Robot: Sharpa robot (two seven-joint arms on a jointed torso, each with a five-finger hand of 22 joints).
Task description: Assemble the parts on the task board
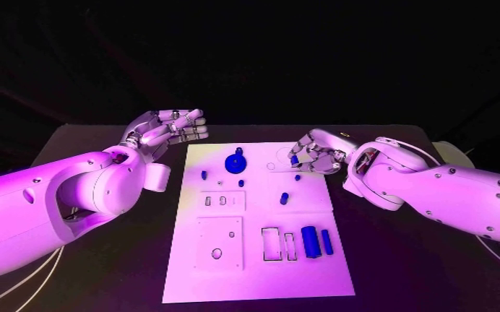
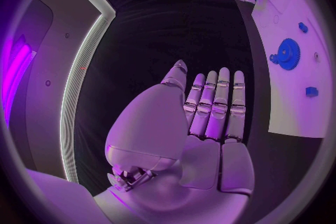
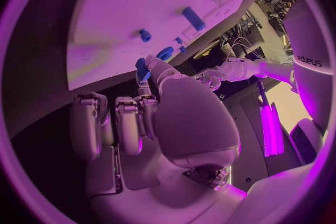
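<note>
Now I see my right robot hand pinching a small blue part over the white board; left robot hand flat, empty.

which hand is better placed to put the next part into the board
Right, probably. The right hand already pinches a small blue part over the task board; the left hand holds nothing, off the board's edge.
</note>
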